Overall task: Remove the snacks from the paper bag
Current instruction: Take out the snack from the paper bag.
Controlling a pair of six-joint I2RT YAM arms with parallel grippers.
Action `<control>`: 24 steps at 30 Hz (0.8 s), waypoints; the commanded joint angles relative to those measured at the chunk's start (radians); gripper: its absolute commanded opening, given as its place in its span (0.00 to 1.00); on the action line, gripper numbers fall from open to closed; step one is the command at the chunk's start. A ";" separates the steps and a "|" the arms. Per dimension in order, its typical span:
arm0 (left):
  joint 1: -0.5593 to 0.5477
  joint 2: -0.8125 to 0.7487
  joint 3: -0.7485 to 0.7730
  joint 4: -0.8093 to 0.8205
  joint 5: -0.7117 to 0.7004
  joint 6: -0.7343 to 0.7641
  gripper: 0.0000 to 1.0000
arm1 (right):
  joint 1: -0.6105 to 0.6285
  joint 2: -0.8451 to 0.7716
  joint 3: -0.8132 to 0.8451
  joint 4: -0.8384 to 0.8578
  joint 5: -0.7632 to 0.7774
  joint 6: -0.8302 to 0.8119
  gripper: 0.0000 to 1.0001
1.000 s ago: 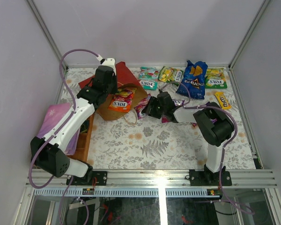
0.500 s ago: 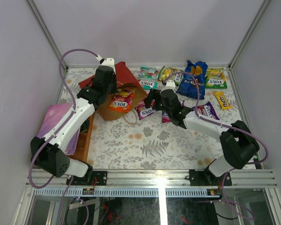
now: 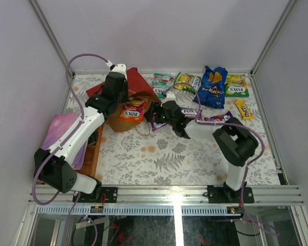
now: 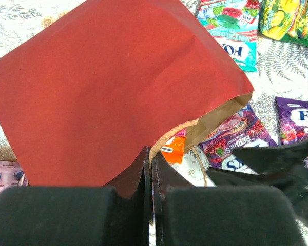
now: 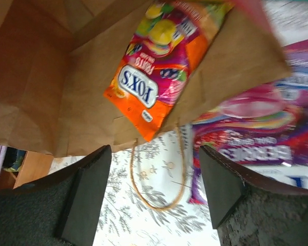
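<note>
The red paper bag (image 3: 137, 81) lies on its side, its brown mouth (image 5: 51, 92) facing right. My left gripper (image 4: 151, 160) is shut on the bag's upper edge (image 4: 118, 92). An orange snack packet (image 3: 133, 109) lies in the mouth, sharp in the right wrist view (image 5: 154, 66). My right gripper (image 3: 155, 114) hovers open just outside the mouth, above the string handle (image 5: 159, 202), with nothing between its fingers. Purple packets (image 3: 191, 114) (image 5: 267, 123) lie beside it. More snacks line the back: teal (image 3: 162, 84), green-yellow (image 3: 187, 82), the blue chip bag (image 3: 213, 88) and a yellow bar (image 3: 243, 108).
A wooden tray (image 3: 94, 148) with a folded purple cloth (image 3: 61, 130) sits at the left edge under my left arm. Another purple packet (image 3: 223, 118) lies by my right arm's elbow. White enclosure walls surround the floral tablecloth (image 3: 164, 159).
My right gripper opened wider, and the arm swung out to the right, then came back left to the bag's mouth. A purple packet now lies to the right. The left arm has not moved.
</note>
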 commanded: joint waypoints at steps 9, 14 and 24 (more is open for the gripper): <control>0.006 0.004 0.027 0.006 -0.002 -0.004 0.00 | 0.050 0.245 0.269 -0.009 -0.014 0.200 0.73; 0.005 0.001 0.027 0.005 -0.002 -0.004 0.00 | 0.050 0.311 0.302 -0.039 -0.008 0.263 0.70; 0.005 -0.016 0.027 0.006 -0.001 -0.004 0.00 | 0.050 0.370 0.351 -0.112 0.038 0.294 0.68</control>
